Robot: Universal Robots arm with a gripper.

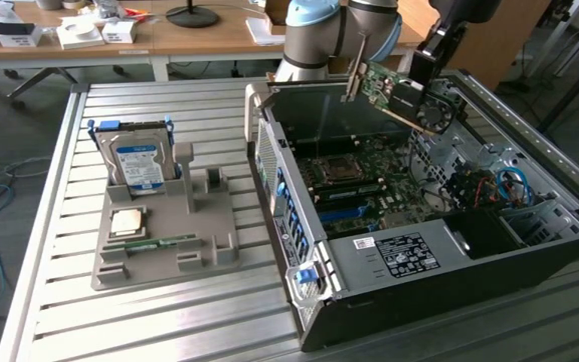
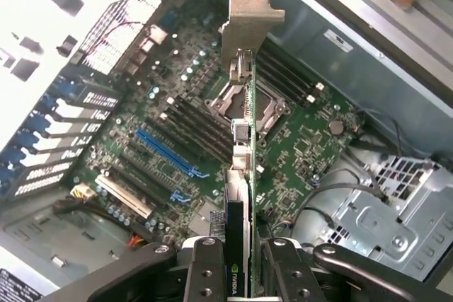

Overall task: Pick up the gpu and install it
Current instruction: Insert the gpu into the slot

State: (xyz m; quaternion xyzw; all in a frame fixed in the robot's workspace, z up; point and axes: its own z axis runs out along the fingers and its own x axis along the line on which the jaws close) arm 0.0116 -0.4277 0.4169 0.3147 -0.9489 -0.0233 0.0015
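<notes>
Gripper [image 2: 239, 263] clamped on the gpu [image 2: 241, 175] at one end, card edge-on in the wrist view with its silver bracket [image 2: 251, 22] at the far end. Held tilted in the air above the open computer case [image 1: 421, 302], over the motherboard [image 2: 311, 139], apart from the blue slot [image 2: 166, 152]. On the exterior view's left, hard drive [image 1: 139, 162] upright in a grey holder [image 1: 159, 241] on the slatted tabletop [image 1: 169, 324].
</notes>
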